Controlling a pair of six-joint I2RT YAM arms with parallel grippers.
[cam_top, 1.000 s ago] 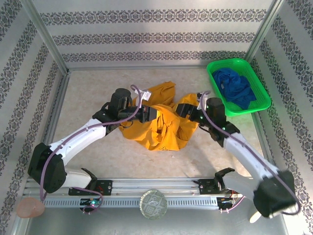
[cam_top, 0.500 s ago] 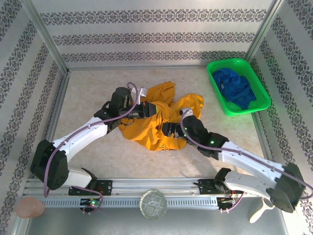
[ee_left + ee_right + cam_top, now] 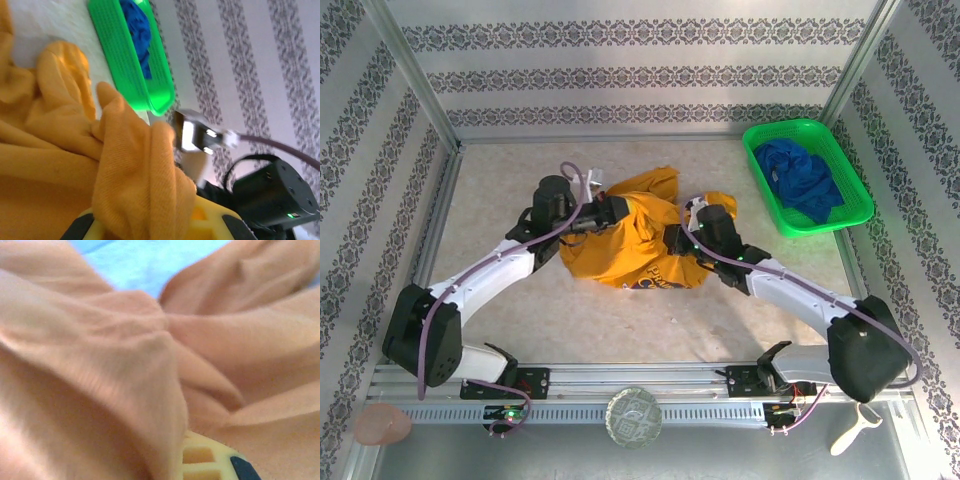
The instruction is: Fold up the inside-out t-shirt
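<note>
The inside-out t-shirt (image 3: 625, 250), mustard orange-yellow, hangs bunched between my two grippers at mid table, with a faint print near its lower edge. My left gripper (image 3: 612, 212) is shut on the shirt's upper left part. In the left wrist view a thick fold of the t-shirt (image 3: 135, 170) runs over the yellow fingers (image 3: 215, 222). My right gripper (image 3: 677, 240) is shut on the shirt's right side. In the right wrist view the t-shirt (image 3: 125, 355) covers nearly everything, down to one yellow finger (image 3: 207, 460).
A green basket (image 3: 843, 160) holding a dark blue garment (image 3: 802, 178) stands at the back right, also seen as the basket (image 3: 150, 85) in the left wrist view. Patterned walls close in the table on three sides.
My right gripper swung from the shirt's right sleeve down to its front, then up to its right side, and shut on the cloth. The left gripper pulled slightly back and left, drawing the shirt up.
</note>
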